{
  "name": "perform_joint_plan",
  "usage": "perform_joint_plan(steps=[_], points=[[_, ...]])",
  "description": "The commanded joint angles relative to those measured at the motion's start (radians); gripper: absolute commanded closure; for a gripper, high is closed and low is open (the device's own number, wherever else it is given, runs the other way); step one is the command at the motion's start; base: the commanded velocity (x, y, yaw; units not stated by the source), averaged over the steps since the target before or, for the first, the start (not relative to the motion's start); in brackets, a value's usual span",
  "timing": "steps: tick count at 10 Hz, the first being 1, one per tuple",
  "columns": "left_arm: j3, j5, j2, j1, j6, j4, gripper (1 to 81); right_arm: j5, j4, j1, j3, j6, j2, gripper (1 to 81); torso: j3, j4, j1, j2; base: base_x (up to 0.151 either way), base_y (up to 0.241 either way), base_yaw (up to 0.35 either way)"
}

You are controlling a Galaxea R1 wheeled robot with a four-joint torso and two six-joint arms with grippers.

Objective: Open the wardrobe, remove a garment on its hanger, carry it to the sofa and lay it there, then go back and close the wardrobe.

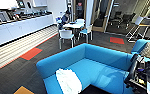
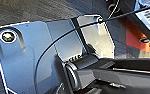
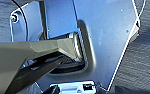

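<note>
At the far left of the head view a long white cabinet run (image 1: pixel 18 26) is seen along the wall, with an orange floor tile (image 1: pixel 31 53) in front of it on the dark carpet. Further right, white chairs with blue seats (image 1: pixel 66 36) are gathered round a small white table (image 1: pixel 74 24), where a person (image 1: pixel 65 18) is seated. The sofa (image 1: pixel 96 62) is spread across the lower middle, and the garment (image 1: pixel 68 81) is laid on its seat near the front left corner, crumpled and limp; the hanger cannot be made out within the fabric. The laying step is judged to be done, so the return to the wardrobe appears to be in hand; a turn and a drive away from the sofa are called for, with the arms kept tucked. At the right edge a dark object (image 1: pixel 133 68) is seen beside the sofa's right end, well apart from the garment. Whether either pincer is open or closed cannot be told; nothing is seen to be carried.
</note>
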Motion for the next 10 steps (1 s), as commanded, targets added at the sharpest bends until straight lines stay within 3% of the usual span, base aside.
perform_joint_plan(steps=[1, 3, 10], points=[[-0.005, 0.023, 0.000, -0.016, 0.003, 0.032, 1.0, -0.064, 0.001, 0.007, 0.005, -0.002, 0.010, 1.0, -0.002, 0.000, 0.001, 0.000, 0.000, 0.000, 0.000], [-0.033, 0.024, 0.019, 0.003, 0.003, 0.042, 1.0, -0.064, 0.001, 0.007, 0.005, -0.002, 0.010, 1.0, 0.019, 0.000, 0.001, -0.001, 0.000, 0.000, 0.000], [-0.067, 0.024, 0.046, 0.027, 0.002, 0.075, 1.0, -0.063, -0.001, 0.005, 0.005, -0.004, 0.010, 1.0, 0.020, 0.000, 0.001, -0.001, 0.000, 0.000, 0.000]])
